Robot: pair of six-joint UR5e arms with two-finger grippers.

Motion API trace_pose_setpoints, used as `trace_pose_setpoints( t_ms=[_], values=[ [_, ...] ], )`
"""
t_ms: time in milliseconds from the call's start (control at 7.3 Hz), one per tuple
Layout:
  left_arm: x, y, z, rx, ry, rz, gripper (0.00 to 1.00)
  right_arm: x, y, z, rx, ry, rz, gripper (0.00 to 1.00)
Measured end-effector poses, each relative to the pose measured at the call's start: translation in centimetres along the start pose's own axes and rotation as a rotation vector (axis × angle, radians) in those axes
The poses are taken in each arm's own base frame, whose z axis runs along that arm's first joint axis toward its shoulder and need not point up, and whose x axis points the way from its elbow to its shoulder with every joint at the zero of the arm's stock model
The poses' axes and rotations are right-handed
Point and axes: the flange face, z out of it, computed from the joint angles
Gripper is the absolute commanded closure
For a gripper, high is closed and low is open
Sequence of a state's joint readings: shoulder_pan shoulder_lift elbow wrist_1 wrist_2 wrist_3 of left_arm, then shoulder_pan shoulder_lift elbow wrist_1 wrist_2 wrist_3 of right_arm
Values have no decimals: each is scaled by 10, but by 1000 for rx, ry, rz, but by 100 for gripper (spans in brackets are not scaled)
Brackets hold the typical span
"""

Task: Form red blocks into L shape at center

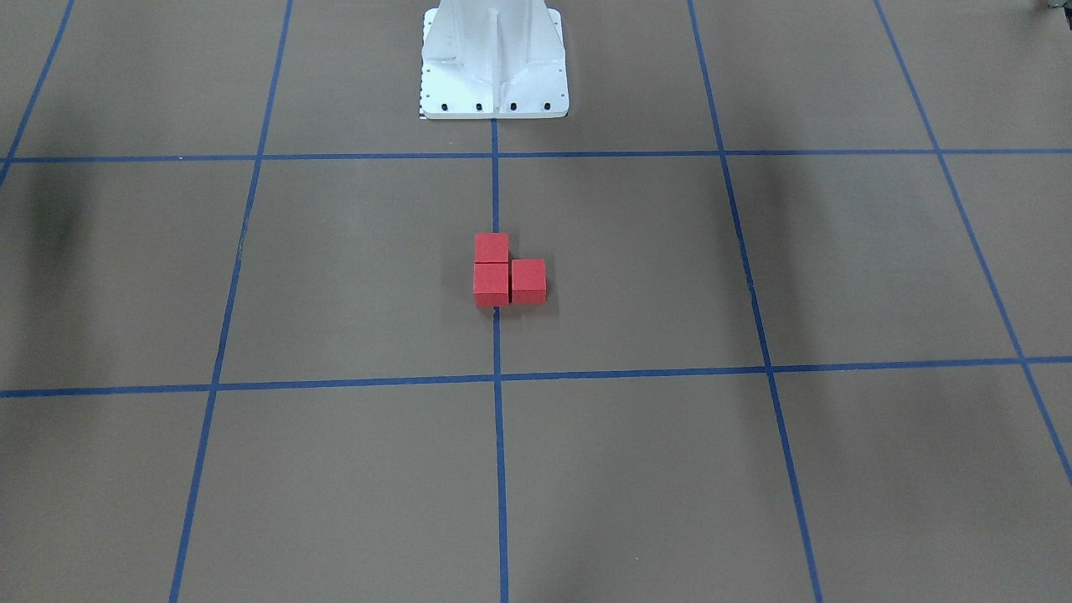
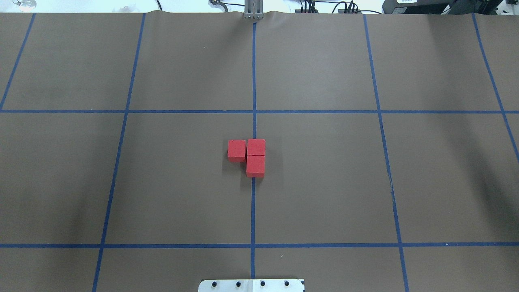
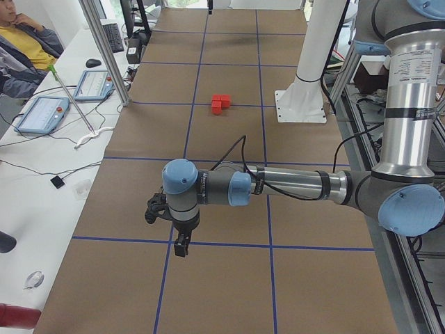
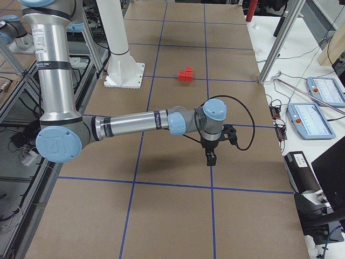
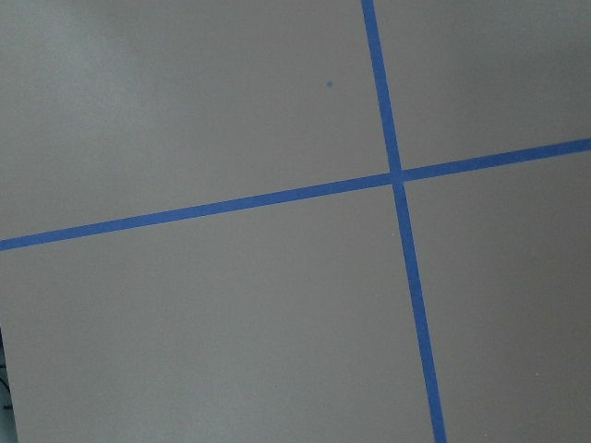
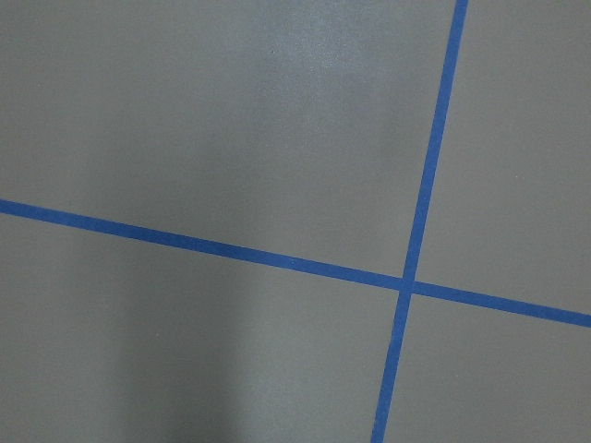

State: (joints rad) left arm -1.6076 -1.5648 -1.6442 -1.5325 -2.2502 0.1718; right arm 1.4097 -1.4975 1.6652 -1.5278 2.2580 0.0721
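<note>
Three red blocks [image 2: 251, 156] sit together in an L shape on the brown floor at the center [image 2: 316, 170], on the middle blue tape line. Two stand in a column and one sits beside the far block. They also show in the front-facing view [image 1: 507, 272], the left view [image 3: 220, 103] and the right view [image 4: 186, 74]. My left gripper [image 3: 181, 247] hangs above the floor far from the blocks, seen only in the left view. My right gripper [image 4: 209, 158] hangs likewise, seen in the right view and at the top edge of the left view. I cannot tell whether either is open or shut.
The white robot base [image 1: 494, 63] stands on the near side of the blocks. Blue tape lines [image 2: 253, 211] cross the floor. Tablets [image 3: 42, 111] and cables lie on the white side table, where a seated person [image 3: 24, 49] is. Both wrist views show only floor and tape.
</note>
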Motion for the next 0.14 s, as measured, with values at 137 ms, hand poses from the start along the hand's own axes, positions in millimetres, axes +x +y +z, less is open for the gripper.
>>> trace_pose_setpoints(
  t_ms=[137],
  values=[
    [0, 0, 0, -1, 0, -1, 0, 0, 0, 0, -1, 0, 1, 0]
  ],
)
